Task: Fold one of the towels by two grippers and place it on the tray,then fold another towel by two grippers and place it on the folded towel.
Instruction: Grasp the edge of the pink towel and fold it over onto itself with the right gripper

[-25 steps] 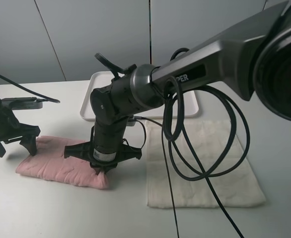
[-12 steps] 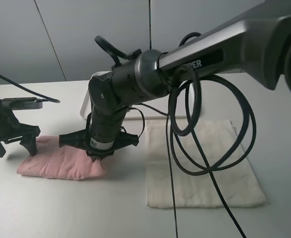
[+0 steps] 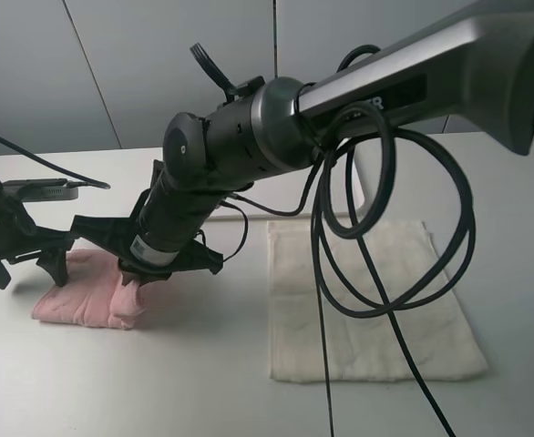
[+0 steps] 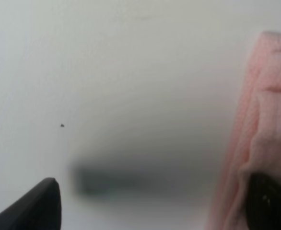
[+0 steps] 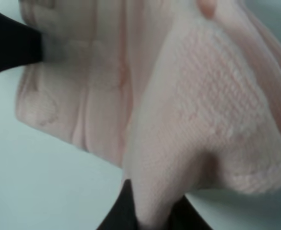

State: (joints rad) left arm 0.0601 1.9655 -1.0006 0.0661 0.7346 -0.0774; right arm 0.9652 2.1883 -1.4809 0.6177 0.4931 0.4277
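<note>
The pink towel (image 3: 71, 300) lies folded at the left of the table. My right gripper (image 3: 130, 278) reaches across the middle and is shut on the towel's right end, holding it lifted and doubled back over the rest. In the right wrist view the pink cloth (image 5: 188, 120) is pinched between the gripper's (image 5: 147, 215) dark fingers. My left gripper (image 3: 27, 273) stands open at the towel's left end, one finger over the cloth. The left wrist view shows the towel's edge (image 4: 270, 134) beside the wide-apart gripper (image 4: 157, 206). The white towel (image 3: 367, 300) lies flat to the right.
The white tray (image 3: 285, 205) sits at the back of the table, mostly hidden behind the right arm. Black cables (image 3: 376, 228) from the right arm hang in loops over the white towel. A wall stands behind the table.
My right gripper has moved left and risen with the pink towel's right end, folding it over toward the left end. The left gripper has stayed where it was.
</note>
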